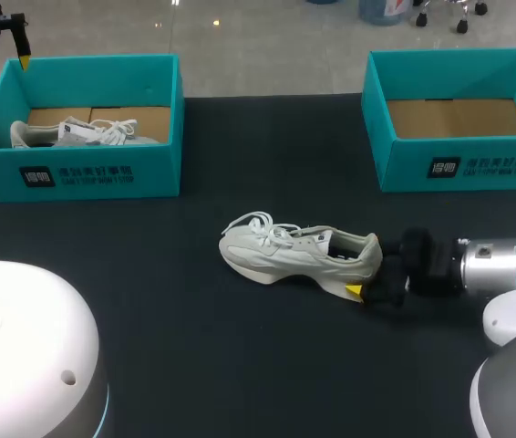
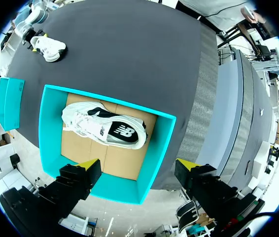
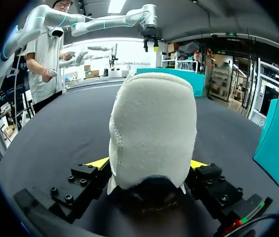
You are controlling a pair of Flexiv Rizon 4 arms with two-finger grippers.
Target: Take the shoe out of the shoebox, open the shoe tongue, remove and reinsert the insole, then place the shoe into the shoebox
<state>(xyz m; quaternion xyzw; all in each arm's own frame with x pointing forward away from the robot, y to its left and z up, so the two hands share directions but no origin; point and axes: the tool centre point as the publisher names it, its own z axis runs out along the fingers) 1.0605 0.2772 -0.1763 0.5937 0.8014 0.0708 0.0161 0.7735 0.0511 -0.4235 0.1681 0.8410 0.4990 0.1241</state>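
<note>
A white shoe (image 1: 294, 255) stands on its sole on the dark table, toe to the left. My right gripper (image 1: 367, 274) comes in from the right at its heel. In the right wrist view the heel (image 3: 152, 128) fills the gap between the yellow-tipped fingers (image 3: 97, 162); the right gripper (image 3: 148, 165) is open, one finger on each side of the heel. My left gripper (image 2: 137, 170) hangs open high above the left teal shoebox (image 2: 105, 94), which holds a second white shoe (image 2: 105, 126). The head view shows that box (image 1: 85, 62) at the back left.
An empty teal shoebox (image 1: 459, 55) stands at the back right, behind my right arm, and shows beside the gripper (image 3: 277, 133) in the right wrist view. A white robot housing (image 1: 21, 347) fills the near left corner.
</note>
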